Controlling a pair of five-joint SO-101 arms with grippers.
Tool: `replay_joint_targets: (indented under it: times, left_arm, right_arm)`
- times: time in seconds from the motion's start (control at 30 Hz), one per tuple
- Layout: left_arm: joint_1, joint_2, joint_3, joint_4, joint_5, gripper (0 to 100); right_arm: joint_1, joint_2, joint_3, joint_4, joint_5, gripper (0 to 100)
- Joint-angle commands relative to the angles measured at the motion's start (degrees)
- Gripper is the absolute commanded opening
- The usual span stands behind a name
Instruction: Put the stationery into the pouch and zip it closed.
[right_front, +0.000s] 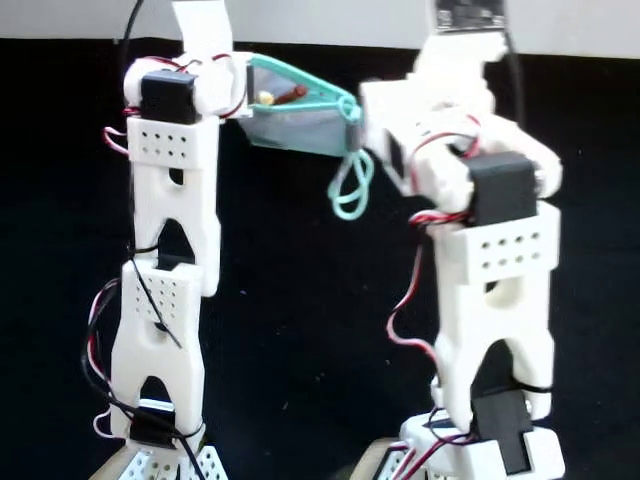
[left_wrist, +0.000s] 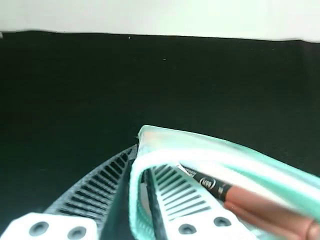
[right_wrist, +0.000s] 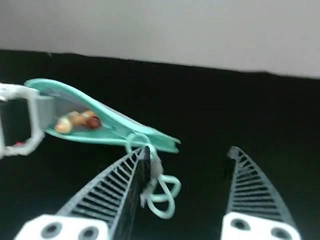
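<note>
Your left gripper (left_wrist: 142, 160) is clamped on one end of the pouch (right_front: 295, 120), held in the air above the surface's (right_front: 300, 330) far edge, mouth unzipped, a pen (left_wrist: 240, 195) inside. Your right gripper (right_wrist: 190, 148) is spread wide, with the pull cord (right_wrist: 162, 192) beside one finger. Closing off-target would likely miss the cord, and a hard tug could yank the pouch free.
</note>
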Motion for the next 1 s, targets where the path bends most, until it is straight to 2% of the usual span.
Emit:
replay_joint_targets:
  times: [0.0,0.1,0.27,0.5,0.6,0.8,0.97]
  left_arm:
    - [0.75,-5.93,-3.03,-2.81,-2.2,1]
    - [0.84,-6.46,-3.03,-2.9,-2.11,1]
    - [3.65,-8.04,-3.03,-2.9,-1.41,1]
    - [7.6,-14.9,-2.59,-2.46,0.09,1]
    - [7.16,-16.75,1.98,-2.37,0.09,1]
    - [5.58,-13.67,20.7,-2.64,0.09,1]
    - [5.67,-13.41,21.05,-2.64,0.09,1]
  right_arm:
    - [5.93,-1.54,-0.57,3.65,-0.53,20.0]
    - [8.92,-1.45,0.22,6.29,-0.09,20.0]
    - [9.36,-1.89,7.96,6.29,4.4,20.0]
    - [9.98,-2.07,15.78,2.51,4.22,20.0]
    - [10.07,-2.07,16.48,2.33,4.22,20.0]
    - [10.07,-2.07,16.57,2.33,4.22,20.0]
    - [10.07,-2.07,16.57,2.33,4.22,20.0]
